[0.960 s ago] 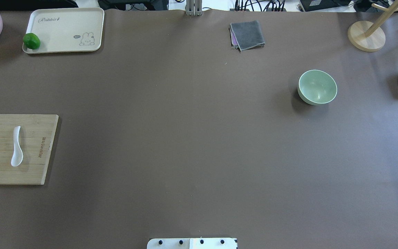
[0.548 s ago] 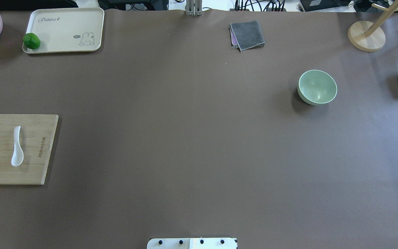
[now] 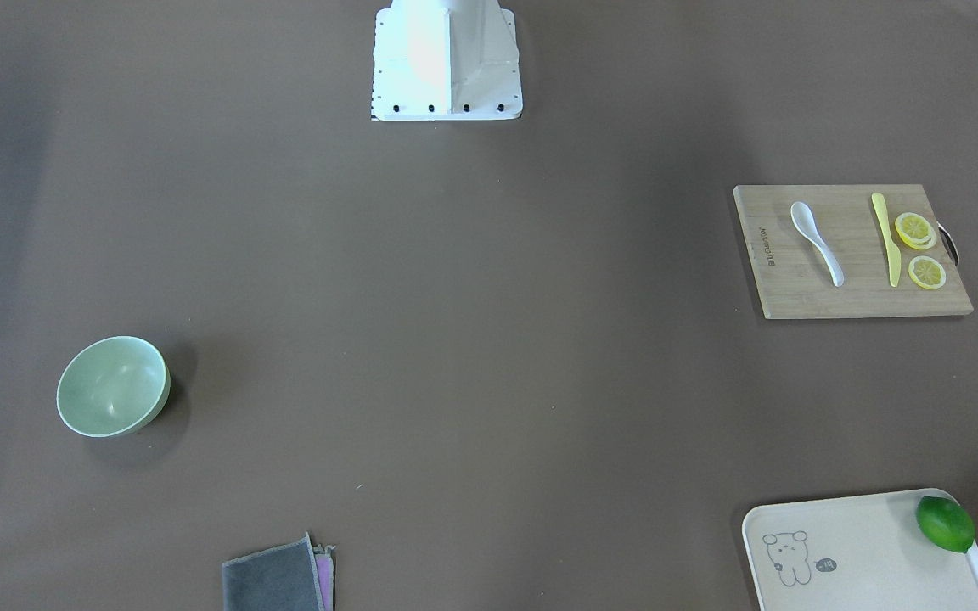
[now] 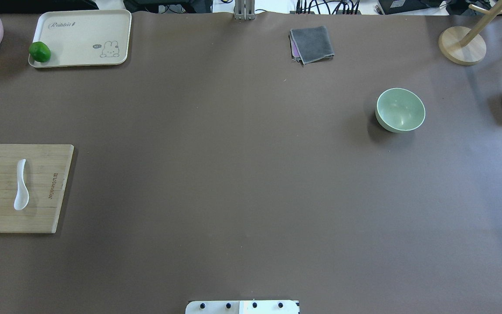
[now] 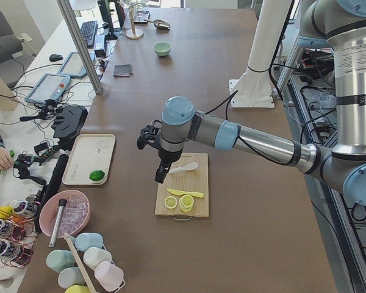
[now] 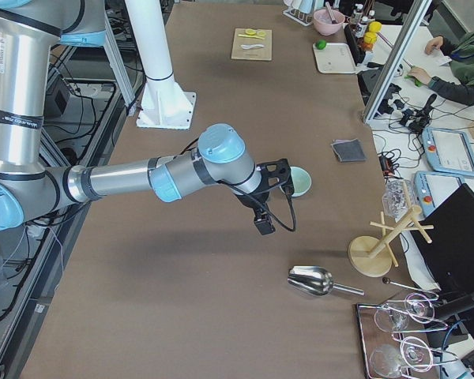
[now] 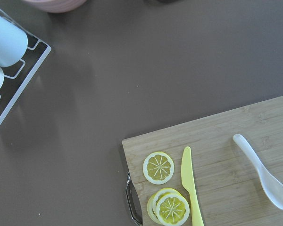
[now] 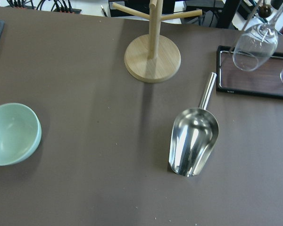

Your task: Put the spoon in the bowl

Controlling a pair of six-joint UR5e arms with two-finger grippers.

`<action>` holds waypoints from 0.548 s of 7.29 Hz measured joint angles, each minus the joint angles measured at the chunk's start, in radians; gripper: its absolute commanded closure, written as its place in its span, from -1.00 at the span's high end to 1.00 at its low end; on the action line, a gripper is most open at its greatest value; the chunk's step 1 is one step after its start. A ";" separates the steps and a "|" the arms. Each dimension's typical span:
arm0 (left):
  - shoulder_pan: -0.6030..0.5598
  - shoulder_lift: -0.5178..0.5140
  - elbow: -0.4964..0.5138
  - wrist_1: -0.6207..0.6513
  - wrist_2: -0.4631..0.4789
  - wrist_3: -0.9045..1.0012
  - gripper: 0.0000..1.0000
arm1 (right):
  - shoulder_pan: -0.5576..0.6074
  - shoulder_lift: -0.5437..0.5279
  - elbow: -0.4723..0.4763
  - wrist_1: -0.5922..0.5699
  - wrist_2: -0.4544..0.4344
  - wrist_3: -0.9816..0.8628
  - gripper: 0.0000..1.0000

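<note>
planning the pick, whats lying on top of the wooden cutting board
The cutting board carries the spoon, a yellow knife and four lemon slices, none touching the spoon. Three slices overlap, so the lower two are partly hidden.

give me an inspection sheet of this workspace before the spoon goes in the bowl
surface: brown table, no spills seen
job's things: white spoon lying on bamboo cutting board; mint bowl empty, far across the table
clutter: yellow knife, lemon slices on the board; lime on cream tray; grey cloth; steel scoop; wooden mug tree
grippers: left gripper near the board, right gripper near the bowl; open or shut unclear
cables: cable bundle at table's far edge
surroundings: wine glasses on dark tray; operator at the side
</note>
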 measured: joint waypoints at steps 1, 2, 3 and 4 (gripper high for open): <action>0.000 -0.061 0.052 -0.067 -0.001 -0.002 0.96 | -0.012 0.029 -0.006 -0.001 0.009 0.012 1.00; 0.000 -0.095 0.087 -0.113 -0.001 -0.002 0.96 | -0.053 0.054 -0.020 0.000 0.008 0.024 1.00; 0.002 -0.108 0.112 -0.172 0.000 -0.016 0.96 | -0.117 0.093 -0.049 0.002 0.001 0.068 1.00; 0.010 -0.106 0.144 -0.259 0.000 -0.042 0.96 | -0.196 0.134 -0.076 0.007 -0.022 0.174 1.00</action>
